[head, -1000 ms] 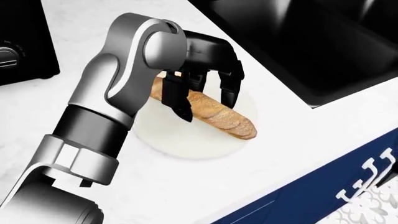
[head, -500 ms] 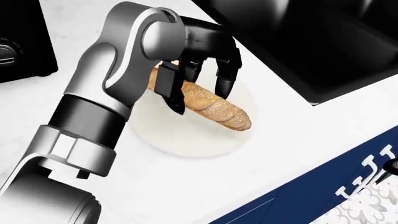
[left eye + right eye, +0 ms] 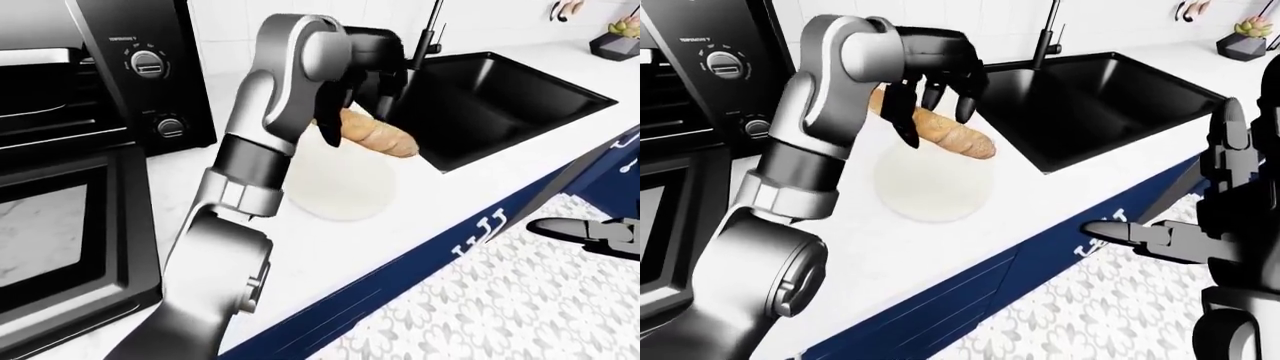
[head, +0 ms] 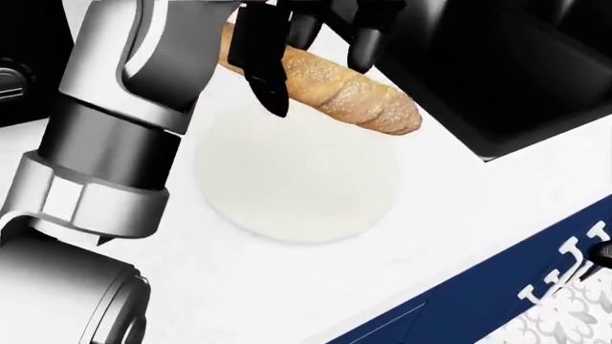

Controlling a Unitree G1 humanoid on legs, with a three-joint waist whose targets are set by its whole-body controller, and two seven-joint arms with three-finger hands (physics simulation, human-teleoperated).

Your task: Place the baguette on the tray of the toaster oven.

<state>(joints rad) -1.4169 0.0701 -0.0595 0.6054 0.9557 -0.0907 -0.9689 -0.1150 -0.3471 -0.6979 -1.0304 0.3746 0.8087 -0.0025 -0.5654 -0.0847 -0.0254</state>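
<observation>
My left hand (image 3: 930, 97) is shut on the golden-brown baguette (image 3: 958, 138) and holds it in the air above the round white plate (image 3: 933, 186). The baguette also shows in the head view (image 4: 354, 94), tilted down to the right, with black fingers (image 4: 263, 61) wrapped over it. The black toaster oven (image 3: 90, 90) stands at the left of the left-eye view, with its door (image 3: 60, 232) open and lying flat. I cannot make out its tray. My right hand (image 3: 1210, 225) hangs open and empty at the right, below the counter edge.
A black sink (image 3: 490, 101) with a faucet (image 3: 432, 30) lies right of the plate. The white counter (image 3: 400, 217) ends in blue cabinet fronts (image 3: 470, 240) over a patterned floor (image 3: 520, 307). The oven knobs (image 3: 148, 61) face me.
My left hand has lifted the baguette off the plate; it now hangs above it, and the plate lies bare. The hand and arm rose toward the camera.
</observation>
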